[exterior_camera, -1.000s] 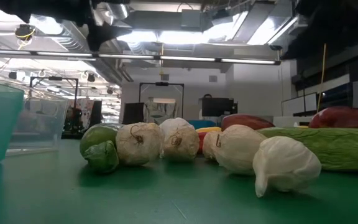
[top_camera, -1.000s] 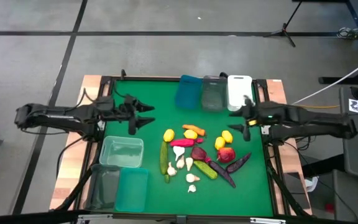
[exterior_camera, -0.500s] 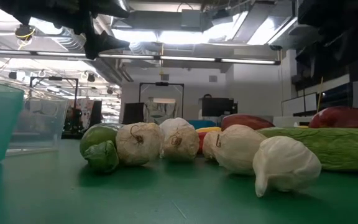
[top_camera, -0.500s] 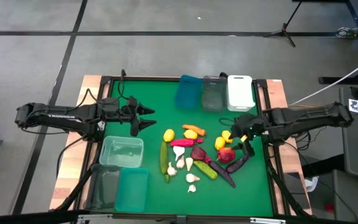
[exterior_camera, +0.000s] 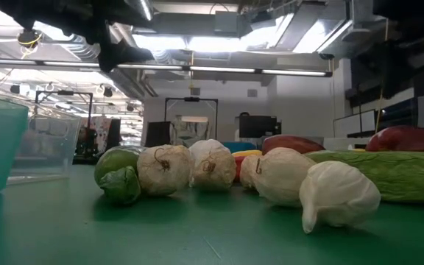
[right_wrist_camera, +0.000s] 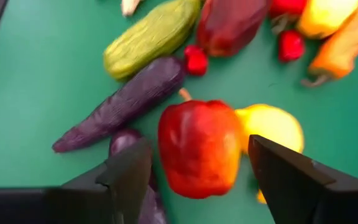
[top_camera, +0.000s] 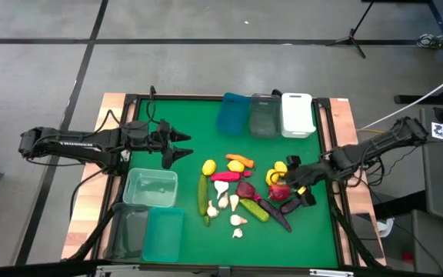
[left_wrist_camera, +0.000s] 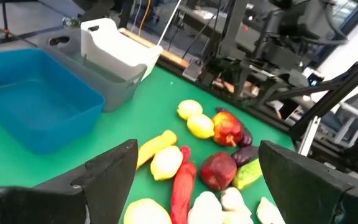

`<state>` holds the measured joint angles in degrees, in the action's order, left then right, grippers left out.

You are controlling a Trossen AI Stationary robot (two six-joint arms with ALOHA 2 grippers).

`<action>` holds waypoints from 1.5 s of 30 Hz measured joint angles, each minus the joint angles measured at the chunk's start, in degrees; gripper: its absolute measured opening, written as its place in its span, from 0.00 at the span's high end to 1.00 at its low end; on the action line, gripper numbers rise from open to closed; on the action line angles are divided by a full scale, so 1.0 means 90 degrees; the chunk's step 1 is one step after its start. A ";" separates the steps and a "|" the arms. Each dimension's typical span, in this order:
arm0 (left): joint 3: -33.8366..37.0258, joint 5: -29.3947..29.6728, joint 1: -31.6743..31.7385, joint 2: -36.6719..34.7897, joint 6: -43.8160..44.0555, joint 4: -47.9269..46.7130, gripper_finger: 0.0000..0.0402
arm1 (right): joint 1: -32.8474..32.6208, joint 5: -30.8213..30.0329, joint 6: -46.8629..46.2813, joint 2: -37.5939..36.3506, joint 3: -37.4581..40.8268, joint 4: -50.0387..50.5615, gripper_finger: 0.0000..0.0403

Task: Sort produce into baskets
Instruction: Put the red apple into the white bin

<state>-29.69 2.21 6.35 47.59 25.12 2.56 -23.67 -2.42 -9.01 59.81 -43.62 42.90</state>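
The produce lies in a heap mid-table: lemons, a red apple, purple eggplants, a green cucumber and white garlic. My right gripper hangs open over the heap's right side. It tips down, with the red apple between its fingers and untouched. My left gripper waits open and empty left of the heap, pointing at it. Blue, grey-clear and white baskets stand at the far edge.
A pale clear basket, a dark clear one and a teal one stand at the near left. A lemon and an eggplant lie close beside the apple. Bare green mat lies far left of the heap.
My right gripper has swung from beside the white basket toward the table's near edge and sunk lower. It has tipped from near level to pointing steeply down, and now stands over the red apple. The produce has not moved.
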 joint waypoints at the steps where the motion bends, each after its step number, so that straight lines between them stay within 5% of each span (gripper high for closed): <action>1: 0.0000 0.0001 0.0000 0.0000 0.0004 -0.0076 0.18 | -0.0052 0.0001 -0.0012 0.0148 0.0000 -0.0018 0.31; 16: 0.0002 0.0001 0.0000 0.0002 0.0197 -0.0225 0.18 | -0.0162 -0.0095 -0.0167 0.1722 -0.0143 -0.0083 0.09; 36: 0.0002 0.0006 0.0000 0.0002 0.0024 -0.0223 0.18 | -0.0164 -0.0111 -0.0839 0.1765 0.0549 -0.1108 0.08; 45: 0.0005 0.0013 0.0001 0.0002 0.0023 -0.0223 0.18 | -0.0164 -0.0169 -0.0854 0.1770 0.0551 -0.1099 0.18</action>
<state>-29.65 2.33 6.36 47.62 25.34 0.56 -25.15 -3.95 -16.69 75.75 -38.65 33.01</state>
